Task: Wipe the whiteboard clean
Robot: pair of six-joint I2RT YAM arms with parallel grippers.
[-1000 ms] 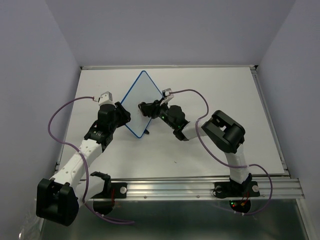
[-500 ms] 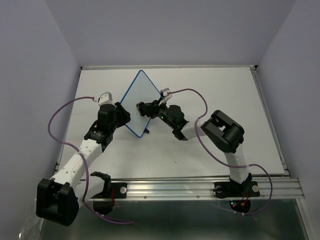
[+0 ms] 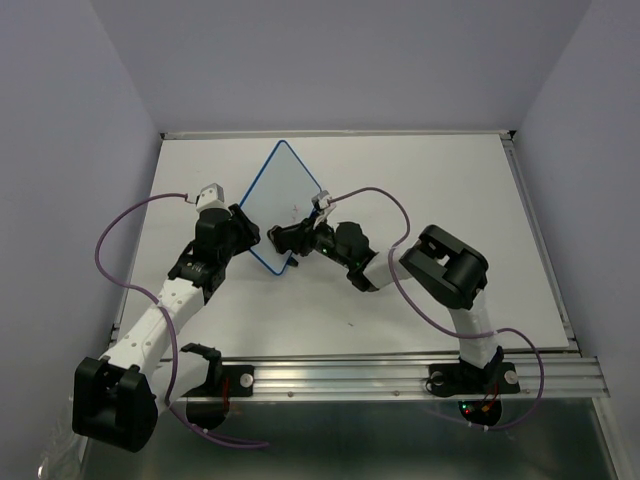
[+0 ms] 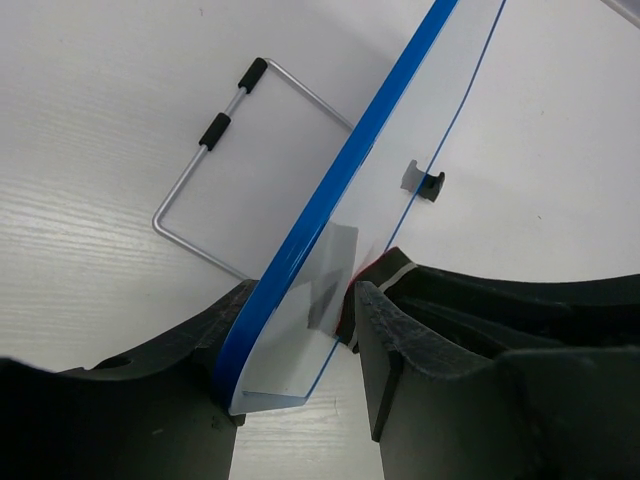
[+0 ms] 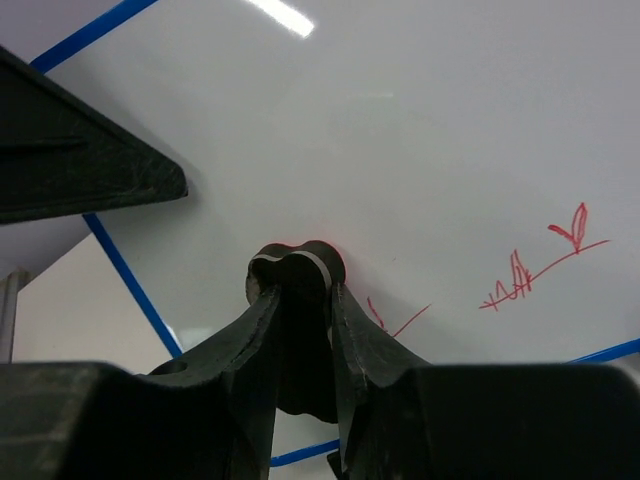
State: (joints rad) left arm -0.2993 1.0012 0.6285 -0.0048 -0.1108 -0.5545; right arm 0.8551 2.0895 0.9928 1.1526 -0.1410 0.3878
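Note:
The whiteboard (image 3: 280,195), white with a thin blue rim, stands tilted on the table. My left gripper (image 3: 246,238) is half open around its lower left edge. In the left wrist view the blue rim (image 4: 345,180) runs between the jaws of that gripper (image 4: 300,360). My right gripper (image 3: 292,238) is shut on the small black-and-red eraser (image 5: 295,272) and presses it flat against the board's face near its lower corner. Red scribbles (image 5: 540,265) show to the right of the eraser, and a short red stroke (image 5: 398,320) lies close beside it. A black foot of the stand (image 4: 368,268) shows behind the board.
The board's wire stand (image 4: 215,190) with black feet juts out behind it over the tabletop. The left gripper's finger (image 5: 85,170) shows close to the eraser's left. A metal rail (image 3: 400,375) runs along the table's near edge.
My right gripper has slid the eraser left and down across the board, toward its lower corner and the left gripper. The left arm and the board have stayed put.

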